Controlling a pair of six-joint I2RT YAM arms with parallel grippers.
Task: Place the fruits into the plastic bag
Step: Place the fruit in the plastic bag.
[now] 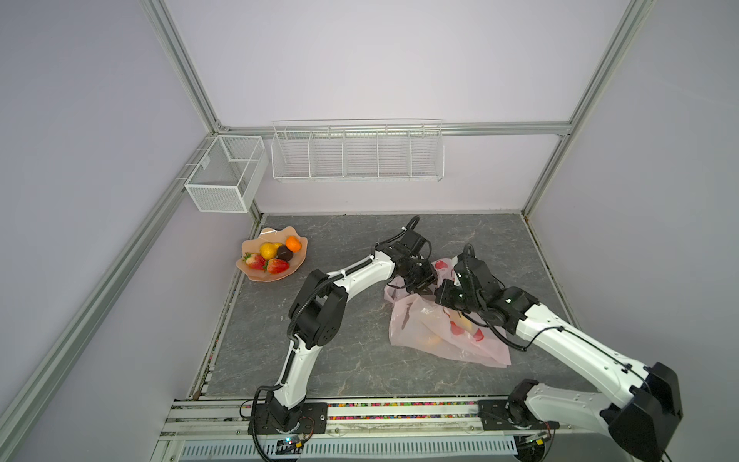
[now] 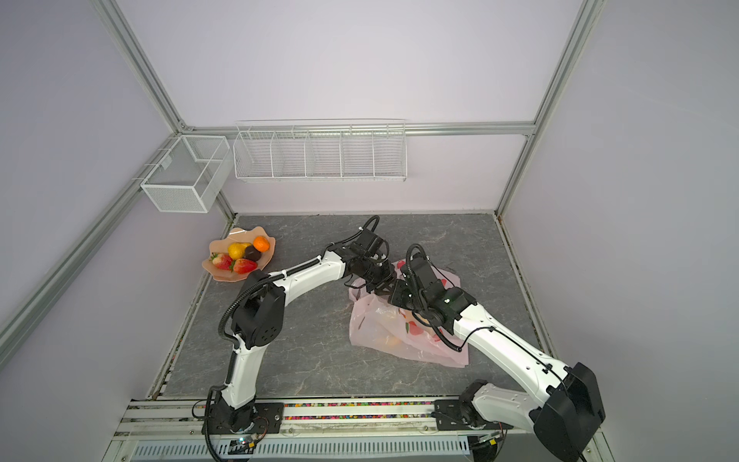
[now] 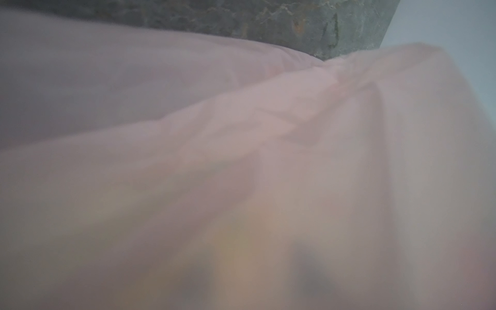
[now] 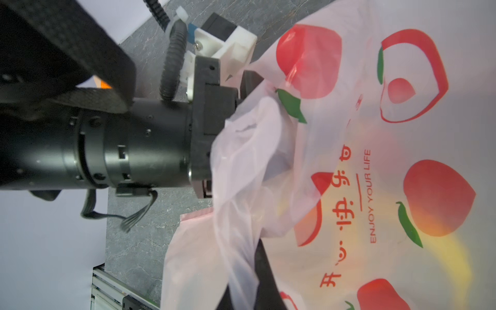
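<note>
The right gripper [image 1: 439, 297] is clamped on the bag [image 1: 416, 326] rim. The left gripper [image 1: 421, 285] sits inside, and its fingers are opening. Withdrawing could snag the bag and drag the fruit [image 1: 431, 340] out.

Soft, even light is casting only faint shadows in both top views, a wide lens is splaying the frame posts [image 1: 186, 68] outward, and the plastic bag [image 3: 241, 161] is smothering my left wrist view in pink blur.
</note>
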